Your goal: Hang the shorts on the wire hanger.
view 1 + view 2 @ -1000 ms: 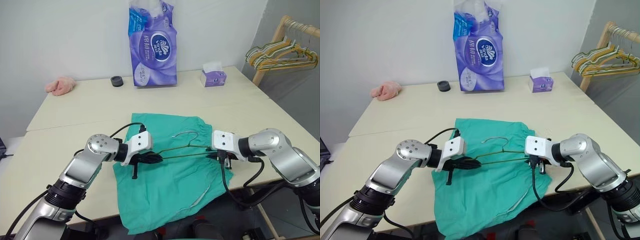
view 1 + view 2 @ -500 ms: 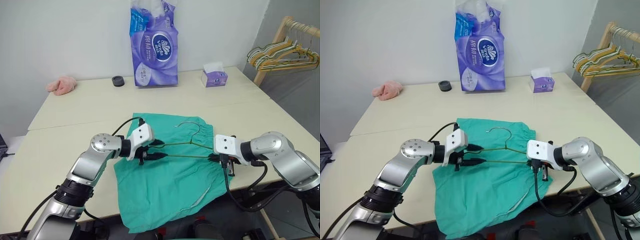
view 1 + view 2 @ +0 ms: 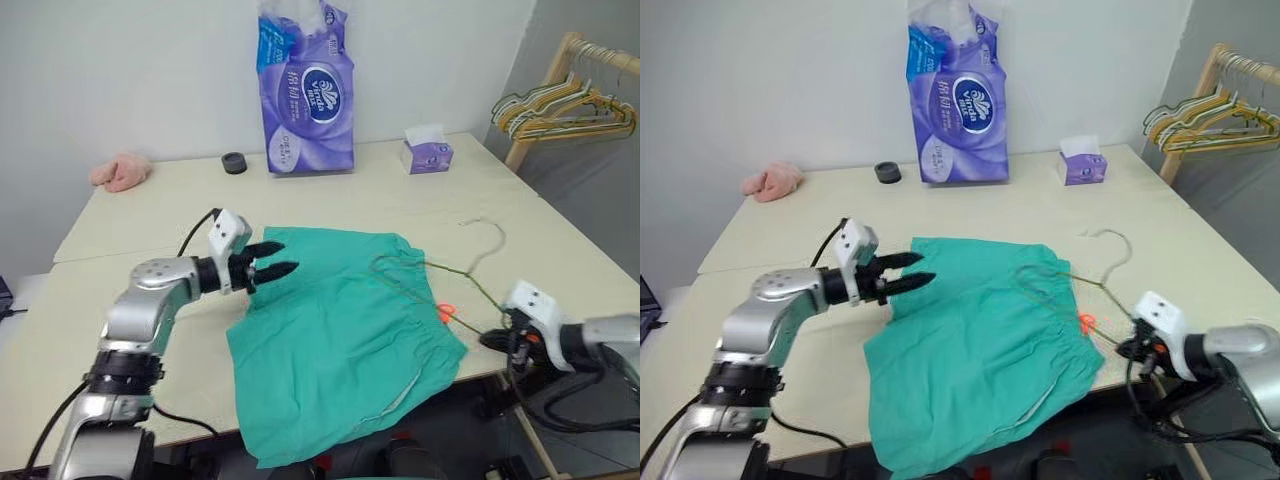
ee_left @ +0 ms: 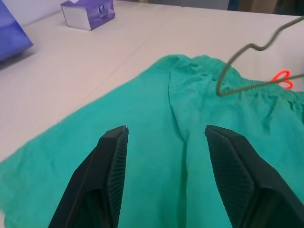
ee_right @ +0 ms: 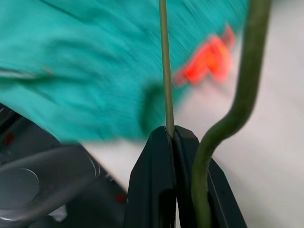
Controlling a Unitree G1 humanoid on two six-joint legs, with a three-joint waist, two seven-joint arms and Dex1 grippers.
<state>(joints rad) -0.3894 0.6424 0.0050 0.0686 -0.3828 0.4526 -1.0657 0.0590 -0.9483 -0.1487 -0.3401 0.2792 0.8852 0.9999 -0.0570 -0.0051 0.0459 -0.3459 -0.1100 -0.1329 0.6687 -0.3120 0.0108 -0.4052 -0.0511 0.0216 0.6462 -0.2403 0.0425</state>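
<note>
A: Starting at the left, what is the left gripper (image 3: 282, 258) doing?

B: Its jaws are spread and empty, hovering over the left edge of the shorts (image 3: 340, 335). The left wrist view shows bare teal cloth between the two fingers (image 4: 111, 161), with nothing pinched.

A: And the shorts themselves?

B: Lying flat on the worktop (image 3: 150, 215), the lower part hanging over the front edge. The gathered waistband is at the right, with the orange-red drawstring (image 3: 445, 312) poking out there.

A: Where's the wire hanger (image 3: 462, 270)?

B: To the right, slanting over the waistband corner, its hook up over the bare worktop. The right gripper (image 3: 1128, 350), just past the worktop's front-right edge, has its jaws pressed together on the wire; the right wrist view shows the thin wire clamped between them.

A: So how far along is it?

B: Early, I'd judge. The hanger is in hand, but I can't tell if any wire is inside the cloth. Threading and lifting remain.
</note>
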